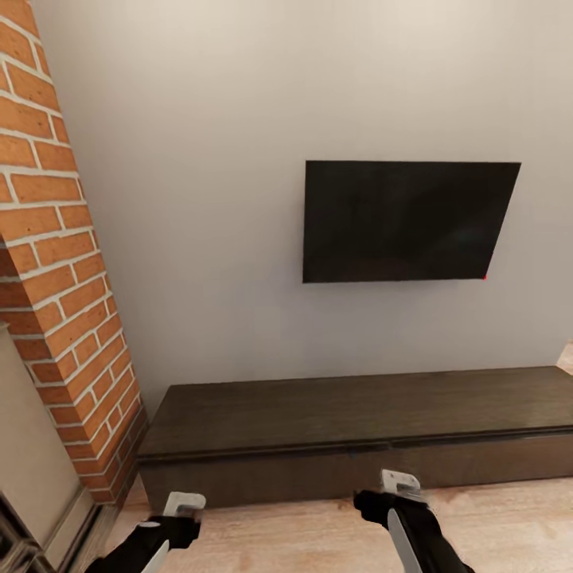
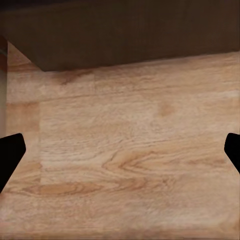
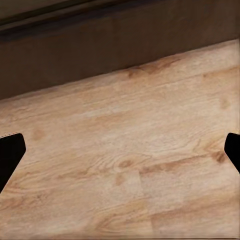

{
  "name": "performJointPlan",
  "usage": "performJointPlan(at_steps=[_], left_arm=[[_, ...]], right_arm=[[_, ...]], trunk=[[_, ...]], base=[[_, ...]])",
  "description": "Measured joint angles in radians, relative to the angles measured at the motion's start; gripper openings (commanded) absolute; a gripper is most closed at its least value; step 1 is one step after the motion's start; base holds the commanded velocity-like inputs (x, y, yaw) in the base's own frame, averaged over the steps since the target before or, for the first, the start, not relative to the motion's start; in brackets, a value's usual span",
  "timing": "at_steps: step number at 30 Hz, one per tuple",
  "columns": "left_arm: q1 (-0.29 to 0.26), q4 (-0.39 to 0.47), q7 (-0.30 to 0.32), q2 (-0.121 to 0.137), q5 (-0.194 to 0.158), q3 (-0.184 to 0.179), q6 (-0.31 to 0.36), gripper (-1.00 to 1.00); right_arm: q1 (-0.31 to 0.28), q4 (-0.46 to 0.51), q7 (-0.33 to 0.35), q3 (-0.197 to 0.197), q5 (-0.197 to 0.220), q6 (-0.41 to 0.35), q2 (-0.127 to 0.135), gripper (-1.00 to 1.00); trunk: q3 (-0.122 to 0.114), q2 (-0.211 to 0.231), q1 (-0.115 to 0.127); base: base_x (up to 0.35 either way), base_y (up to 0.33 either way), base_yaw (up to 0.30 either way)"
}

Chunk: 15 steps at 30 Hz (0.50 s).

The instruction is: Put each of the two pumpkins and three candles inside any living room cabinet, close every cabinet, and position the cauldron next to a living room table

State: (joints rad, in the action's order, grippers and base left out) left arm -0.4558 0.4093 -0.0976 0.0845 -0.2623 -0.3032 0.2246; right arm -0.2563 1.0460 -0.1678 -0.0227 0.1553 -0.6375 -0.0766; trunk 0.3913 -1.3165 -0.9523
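The long, low dark brown cabinet (image 1: 358, 430) stands against the grey wall ahead, its flat fronts shut. Its lower front also shows in the left wrist view (image 2: 120, 35) and the right wrist view (image 3: 115, 50). Both arms hang low in front of it over the wood floor. My left gripper (image 2: 120, 155) is open, with its dark fingertips (image 2: 10, 155) at the frame's two sides and only floor between them. My right gripper (image 3: 120, 155) is open the same way, fingertips (image 3: 10, 157) wide apart above bare floor. The pumpkins, candles and cauldron are out of view.
A black TV (image 1: 406, 219) hangs on the wall above the cabinet. A red brick column (image 1: 56, 263) rises at the left, close to the cabinet's left end, with a beige panel (image 1: 28, 446) beside it. Pale wood floor (image 1: 318, 533) lies between me and the cabinet.
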Motion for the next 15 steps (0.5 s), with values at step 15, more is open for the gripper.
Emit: performJointPlan(at_steps=[15], left_arm=[[0.011,-0.169,-0.002,-0.027,0.002,-0.003,-0.203,1.0]], right_arm=[[0.017,-0.418,-0.004,-0.068,0.0,0.435,0.012,1.0]], trunk=[[-0.047,0.105,0.058]], base=[[0.0,0.0,0.0]])
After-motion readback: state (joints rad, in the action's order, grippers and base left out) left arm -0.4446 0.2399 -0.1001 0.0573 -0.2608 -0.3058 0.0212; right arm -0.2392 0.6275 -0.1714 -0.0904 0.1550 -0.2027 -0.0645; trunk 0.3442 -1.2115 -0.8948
